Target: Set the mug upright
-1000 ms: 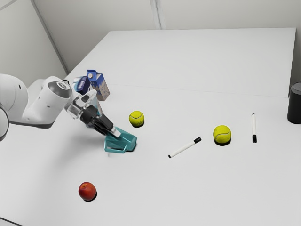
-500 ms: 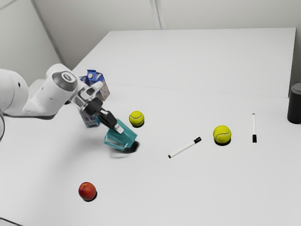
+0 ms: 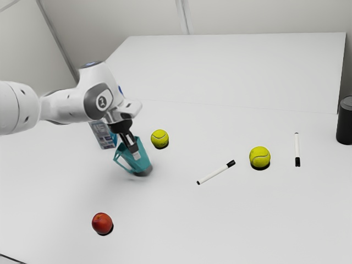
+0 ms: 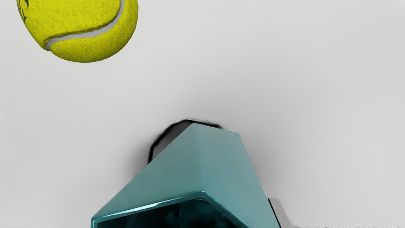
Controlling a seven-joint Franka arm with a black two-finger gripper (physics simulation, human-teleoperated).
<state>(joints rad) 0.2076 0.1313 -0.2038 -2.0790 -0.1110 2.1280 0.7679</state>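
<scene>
In the exterior view the teal mug [image 3: 144, 163] leans slightly, its mouth up and its handle toward the exterior view's left. My gripper [image 3: 135, 153] holds it by the upper wall, coming down from above. A dark shadow lies right under the mug's base; whether the base touches the table I cannot tell. In the wrist view the mug [image 4: 202, 161] shows its outer walls and part of its dark inside. My gripper [image 4: 190, 218] is shut on it there, one finger [image 4: 280, 212] visible beside the wall and the other hidden.
A tennis ball [image 3: 159, 138] lies close behind the mug. A red fruit [image 3: 102, 223] is nearer the camera. Toward the exterior view's right are a marker [image 3: 215, 172], another ball [image 3: 259, 157], a second marker [image 3: 297, 148] and a black cylinder [image 3: 345, 121]. A carton [image 3: 103, 135] stands behind the arm.
The mug has swung from lying on its side to nearly upright, held in my gripper. My hand has risen and turned to point more steeply down; the mug's base shifted toward the exterior view's left.
</scene>
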